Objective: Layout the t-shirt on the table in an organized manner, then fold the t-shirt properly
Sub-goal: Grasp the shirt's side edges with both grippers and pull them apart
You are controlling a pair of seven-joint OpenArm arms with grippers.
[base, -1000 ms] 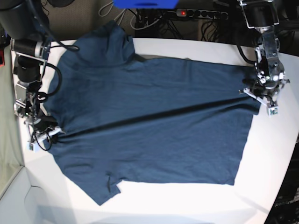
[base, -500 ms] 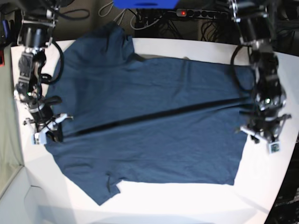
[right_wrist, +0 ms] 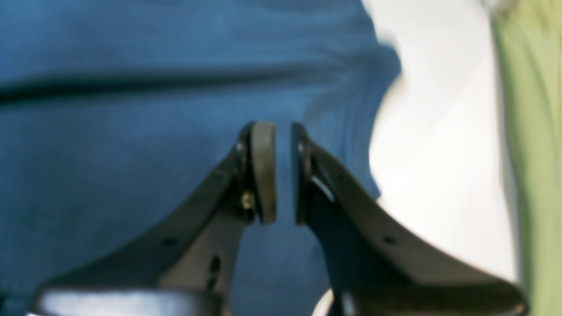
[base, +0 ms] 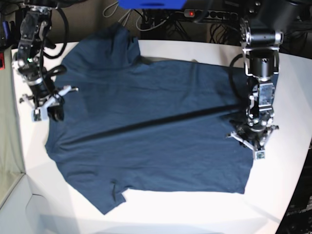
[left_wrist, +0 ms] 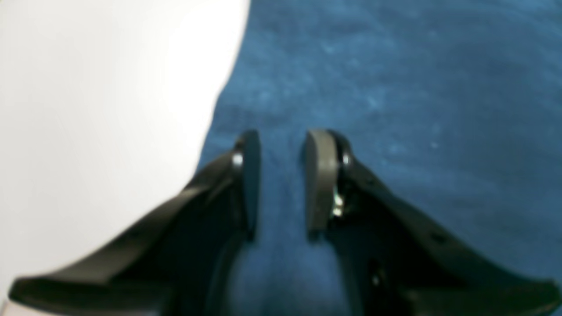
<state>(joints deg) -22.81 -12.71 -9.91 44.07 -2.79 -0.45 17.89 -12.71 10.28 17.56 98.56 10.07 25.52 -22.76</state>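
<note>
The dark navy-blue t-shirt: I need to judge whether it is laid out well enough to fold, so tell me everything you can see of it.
The dark navy-blue t-shirt looks like soft matte knit cloth. It lies spread nearly flat on the white table, one sleeve pointing toward the table's far edge and the other toward its near edge. A long dark crease runs diagonally across the body. Both grippers hang over opposite edges of the cloth; the right one does not touch it, and whether the left one does cannot be told.

The white table [base: 287, 161] bears only the navy t-shirt [base: 156, 131], spread flat with one long crease.
</note>
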